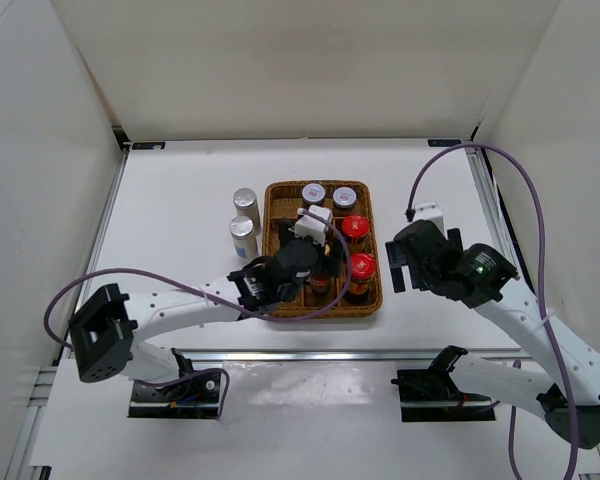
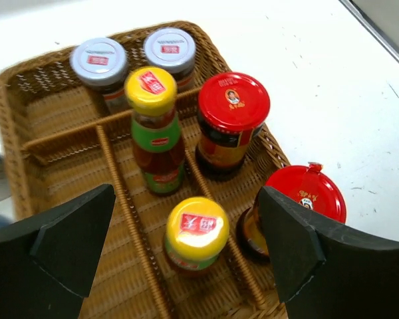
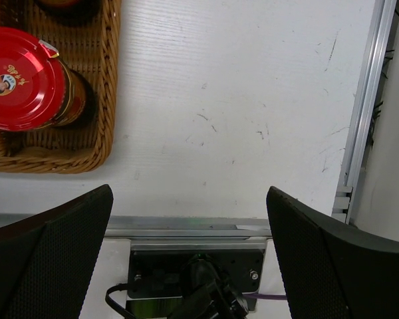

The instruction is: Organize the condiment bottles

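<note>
Wicker tray (image 1: 377, 262) dividers (image 2: 114, 183) lie below our left end effector (image 2: 186, 229), spread wide either side of a yellow-capped bottle (image 2: 197, 224); right end effector (image 3: 189, 229) is spread too, over the tabletop (image 3: 239, 119) right of the tray.

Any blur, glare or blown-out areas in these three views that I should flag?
Top external: even, soft light, sharp throughout, no harsh shadows around the wicker tray. Left wrist: the far yellow-capped bottle is crisp, there is a mild sheen on the red-lidded jar, the table is washed out at the top, and the left fingers are soft up close. Right wrist: table scratches are sharp, the right fingers dark and slightly blurred.
</note>
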Controlling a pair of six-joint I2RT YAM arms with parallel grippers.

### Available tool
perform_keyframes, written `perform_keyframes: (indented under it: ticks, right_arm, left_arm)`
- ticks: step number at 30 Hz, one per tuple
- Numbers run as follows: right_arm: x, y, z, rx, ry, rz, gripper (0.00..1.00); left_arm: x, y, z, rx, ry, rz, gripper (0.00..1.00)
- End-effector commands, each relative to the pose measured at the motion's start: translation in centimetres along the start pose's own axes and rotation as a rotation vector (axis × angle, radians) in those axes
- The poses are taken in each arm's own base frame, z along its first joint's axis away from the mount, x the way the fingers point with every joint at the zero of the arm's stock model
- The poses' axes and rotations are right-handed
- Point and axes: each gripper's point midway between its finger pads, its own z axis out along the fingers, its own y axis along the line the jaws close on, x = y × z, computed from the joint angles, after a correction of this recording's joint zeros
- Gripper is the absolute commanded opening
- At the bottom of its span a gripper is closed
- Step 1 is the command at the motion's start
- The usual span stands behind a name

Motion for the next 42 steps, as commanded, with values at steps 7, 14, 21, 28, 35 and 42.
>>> perform_keyframes:
  ticks: [7,14,21,28,35,42]
  right_arm:
    - [-0.2,-0.6,0.4,0.036,-0.036,0.045,0.99]
    - [0.1,-0.6,0.4,0.018,-0.055,0.049,0.99]
    - [0.2,0.2,0.6,-0.026,-0.047,0.032,0.99]
    - [0.0,0.2,0.5,-0.032,-0.062,0.032,0.99]
    - [0.2,0.1,0.5,-0.032,-0.062,0.032,0.99]
    - [0.2,0.3,0.5,-0.040,-0.058,0.031,0.99]
  left_arm:
    - [-12.7,8.1,-8.7,-0.191,-0.218,-0.065,1.00]
    - [-8.4,16.0,-8.0,-0.303,-0.187,-0.066,1.00]
    - [-2.0,19.3,-4.3,-0.357,-0.101,-0.105,1.00]
    - [1.6,21.5,-1.3,-0.406,-0.014,-0.134,1.00]
    - [2.7,21.4,0.7,-0.383,0.045,-0.137,0.76]
    - [-0.9,19.9,-2.2,-0.337,-0.047,-0.208,0.19]
